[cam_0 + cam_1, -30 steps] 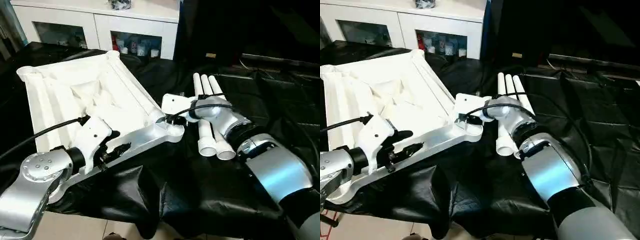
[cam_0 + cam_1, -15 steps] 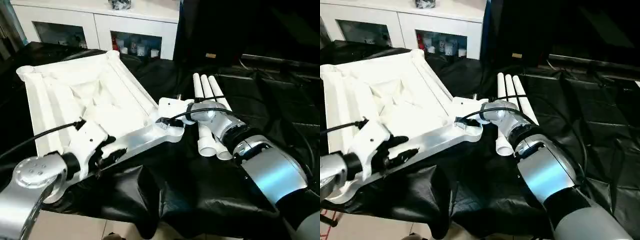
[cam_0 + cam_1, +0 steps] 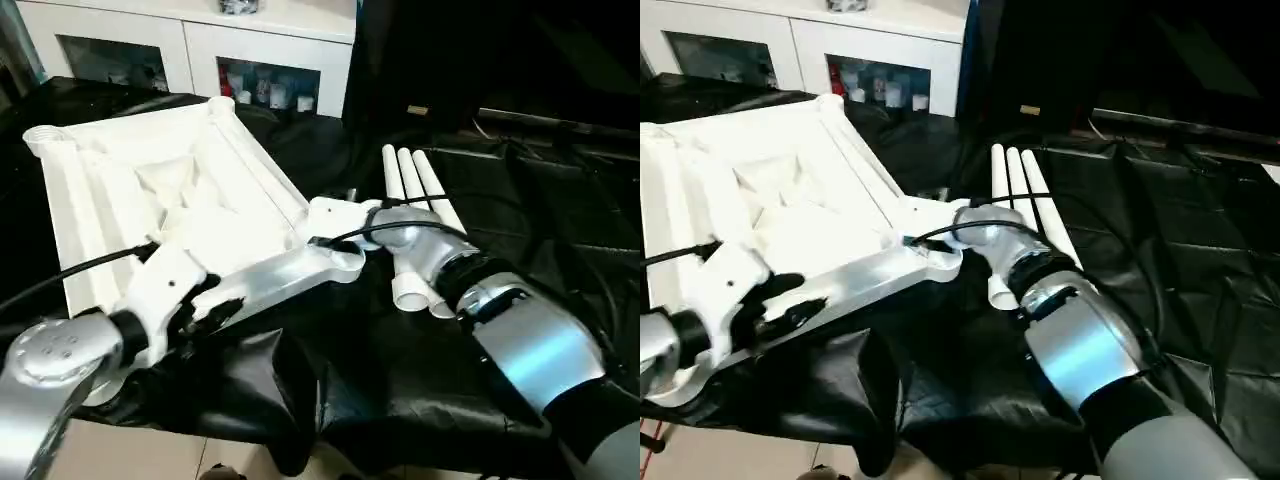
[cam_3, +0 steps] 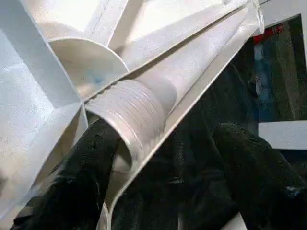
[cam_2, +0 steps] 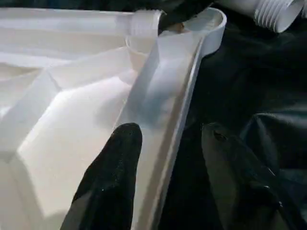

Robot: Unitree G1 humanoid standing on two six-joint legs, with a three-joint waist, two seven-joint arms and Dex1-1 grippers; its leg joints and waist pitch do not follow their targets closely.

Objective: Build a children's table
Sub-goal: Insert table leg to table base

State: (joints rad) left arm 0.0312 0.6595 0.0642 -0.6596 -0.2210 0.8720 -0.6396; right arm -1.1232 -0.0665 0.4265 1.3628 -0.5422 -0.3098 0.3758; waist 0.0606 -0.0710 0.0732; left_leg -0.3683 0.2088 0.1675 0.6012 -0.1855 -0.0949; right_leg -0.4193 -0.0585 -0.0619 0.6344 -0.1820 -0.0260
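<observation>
— Where's the tabletop (image 3: 170, 200)?

— Upside down on the black cloth (image 3: 520, 200), ribs up, with three legs (image 3: 415, 200) lying just to its right.

— And the left gripper (image 5: 168, 158)?

— Half spread, its fingers (image 5: 112, 177) straddling the near edge, one inside the rim, one outside.

— The right gripper (image 4: 163, 163)?

— Half spread at the near right corner socket, either side of the rim. I can't tell whether it squeezes.

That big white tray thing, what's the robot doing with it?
It's a children's table being built. The tabletop lies upside down on black cloth. The left gripper straddles its near rim, fingers open. The right gripper is at the near corner socket, open. Three legs lie loose beside it.
</observation>
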